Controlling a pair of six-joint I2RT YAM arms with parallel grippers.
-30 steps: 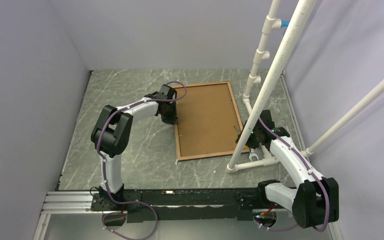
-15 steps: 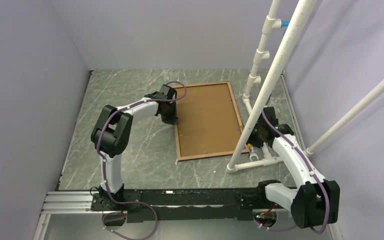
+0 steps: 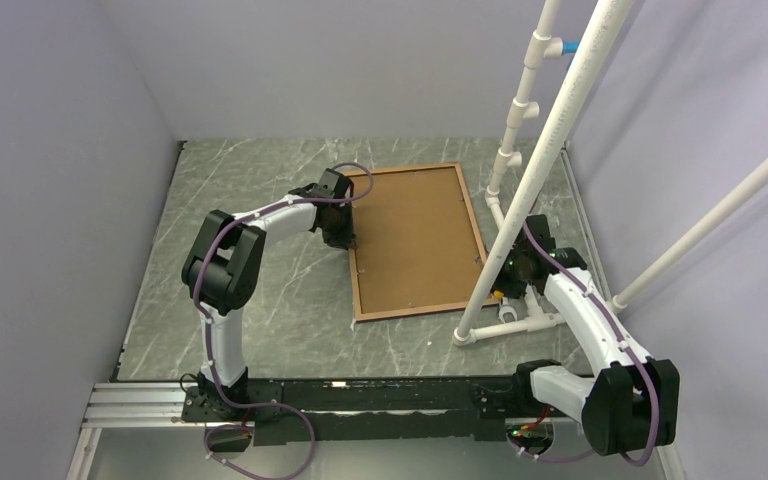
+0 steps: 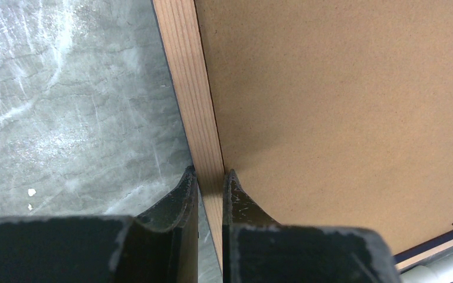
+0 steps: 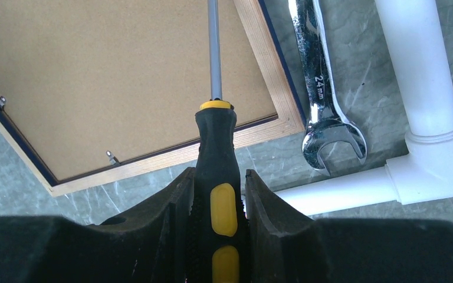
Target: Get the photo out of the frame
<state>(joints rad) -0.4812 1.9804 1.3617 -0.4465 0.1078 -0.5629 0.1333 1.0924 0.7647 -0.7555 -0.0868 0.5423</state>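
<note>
The frame (image 3: 412, 306) lies face down on the table, its light wood back rim up and a navy edge just showing. The photo shows only as its brown back (image 3: 415, 235) filling the frame; its picture side is hidden. My left gripper (image 3: 349, 240) is shut on the frame's left rim (image 4: 189, 76), one finger on each side of it (image 4: 210, 174), beside the brown back (image 4: 342, 106). My right gripper (image 3: 510, 272) is shut on a black and yellow screwdriver (image 5: 216, 147), jaws at the handle (image 5: 218, 174). The shaft points over the frame's near right corner.
A white PVC pipe rack (image 3: 550, 150) stands at the right, its base pipes (image 5: 424, 71) beside my right gripper. A 24 mm steel wrench (image 5: 321, 88) lies between the frame and the pipes. Small metal tabs (image 5: 111, 157) sit along the frame's inner edge.
My right gripper has shifted slightly right and away with the screwdriver. The left arm and the frame have not moved.
</note>
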